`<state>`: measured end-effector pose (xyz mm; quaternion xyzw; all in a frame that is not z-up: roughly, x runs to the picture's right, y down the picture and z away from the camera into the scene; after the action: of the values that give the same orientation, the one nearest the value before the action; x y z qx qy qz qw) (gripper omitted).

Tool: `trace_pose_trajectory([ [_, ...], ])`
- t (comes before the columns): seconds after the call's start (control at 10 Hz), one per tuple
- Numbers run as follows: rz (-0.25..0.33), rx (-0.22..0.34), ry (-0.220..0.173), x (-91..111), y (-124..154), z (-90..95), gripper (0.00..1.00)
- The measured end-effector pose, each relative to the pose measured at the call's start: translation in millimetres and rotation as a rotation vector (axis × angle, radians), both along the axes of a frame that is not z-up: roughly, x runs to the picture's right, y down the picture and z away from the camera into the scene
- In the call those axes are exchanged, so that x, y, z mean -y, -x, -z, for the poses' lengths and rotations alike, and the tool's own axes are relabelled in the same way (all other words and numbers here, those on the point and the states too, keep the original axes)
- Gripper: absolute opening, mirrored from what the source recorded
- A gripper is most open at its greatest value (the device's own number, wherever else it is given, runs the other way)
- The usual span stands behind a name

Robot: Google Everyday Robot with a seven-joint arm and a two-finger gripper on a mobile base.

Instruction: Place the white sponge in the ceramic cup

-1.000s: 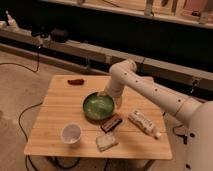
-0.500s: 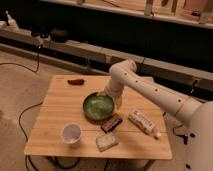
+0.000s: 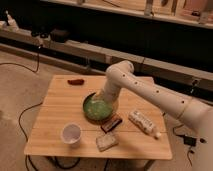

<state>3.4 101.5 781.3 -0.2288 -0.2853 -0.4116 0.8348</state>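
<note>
You are pre-grasp: gripper (image 3: 101,98) over the green bowl (image 3: 90,113), grip unreadable; next, reach the white sponge (image 3: 106,142) at six o'clock.

– What is laid beneath the light rectangular wooden table (image 3: 60,100)?
– A pale grey floor (image 3: 17,82), crossed by a black cable (image 3: 20,119) left of it. A long pale ledge (image 3: 75,48) is mounted behind it.
</note>
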Motion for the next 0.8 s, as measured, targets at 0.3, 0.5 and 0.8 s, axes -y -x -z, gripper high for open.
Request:
trace_pose_trajectory([
  [0.3,0.015,-0.095,0.086,-44,-20,20.8,0.8],
  [0.5,-0.036,-0.177,0.119,-60,-37,23.8,0.8],
  [0.8,-0.104,-0.228,0.112,-75,-44,20.0,0.8],
])
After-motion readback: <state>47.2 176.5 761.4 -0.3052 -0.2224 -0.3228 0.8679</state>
